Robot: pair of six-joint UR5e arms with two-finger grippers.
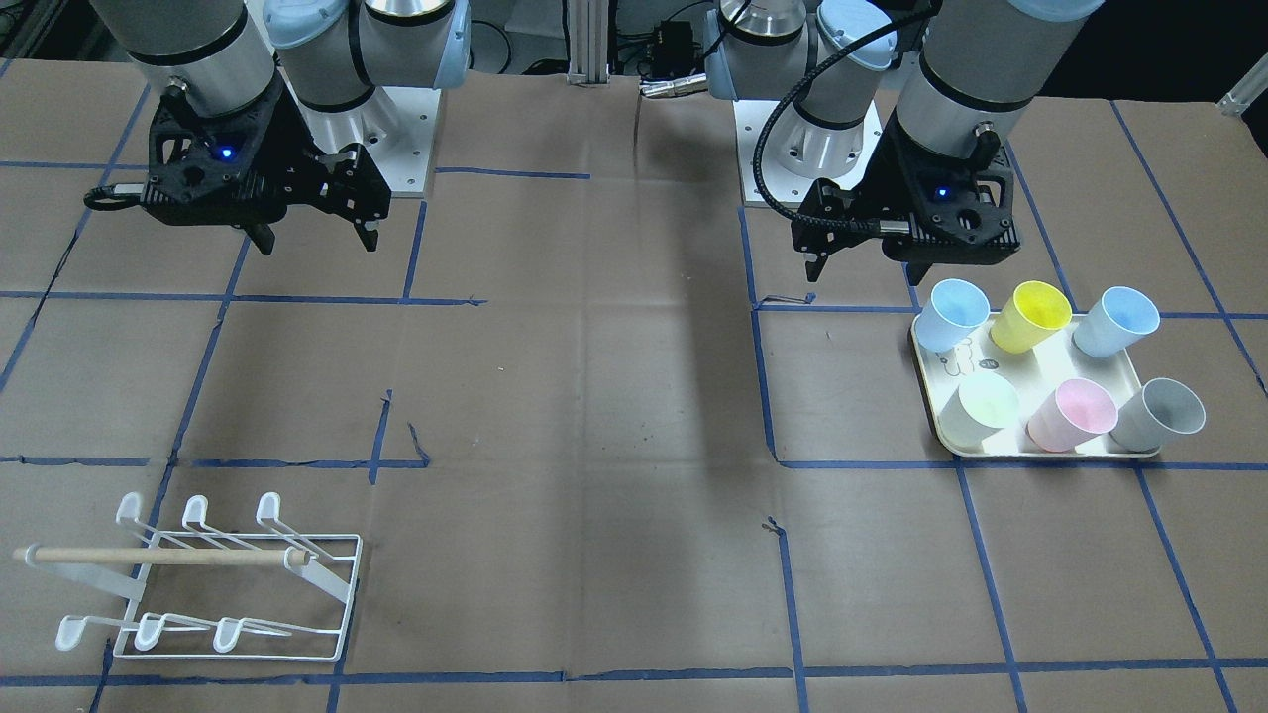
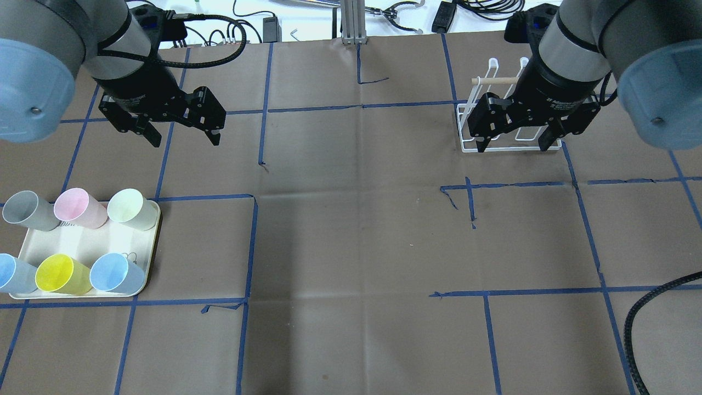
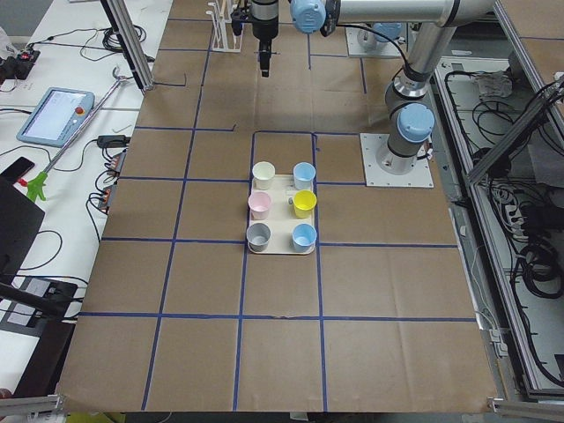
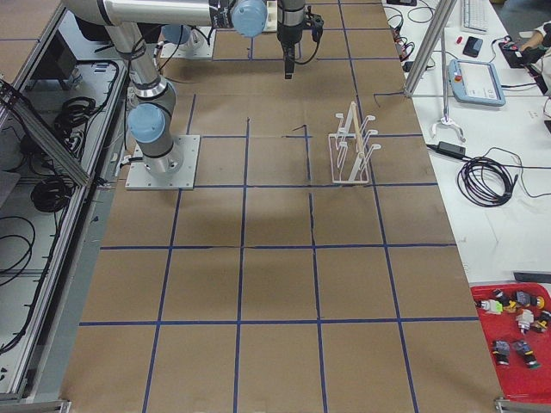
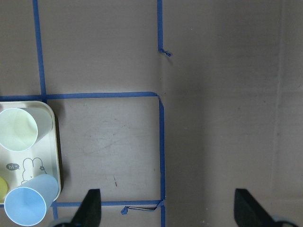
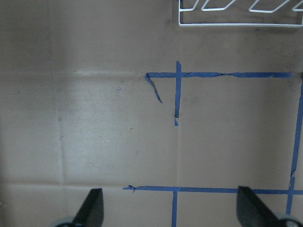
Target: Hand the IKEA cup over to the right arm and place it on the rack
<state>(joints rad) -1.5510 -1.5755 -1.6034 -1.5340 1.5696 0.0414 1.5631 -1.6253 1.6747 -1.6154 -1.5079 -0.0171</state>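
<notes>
Brown cardboard table (image 2: 356, 247) with a blue tape grid (image 2: 253, 247). Six pastel cups (image 2: 77, 207) stand upright on a cream tray (image 2: 118, 241), printed "hi~" by a rabbit, off to one side of the left gripper (image 2: 185, 137) fingers, which are wide apart and empty. White wire rack (image 1: 349, 584) sits just beyond the right gripper (image 2: 514, 144) fingers, also wide and empty.

The rack (image 1: 233, 594) looks wire (dowel (image 1: 158, 557) wood), 6 cups (image 1: 1030, 315) matt plastic.

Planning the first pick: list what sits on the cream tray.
Six upright cups stand on the tray: blue cup, yellow cup, second blue cup, green cup, pink cup, grey cup. Cups partly cover its printed drawing.
</notes>
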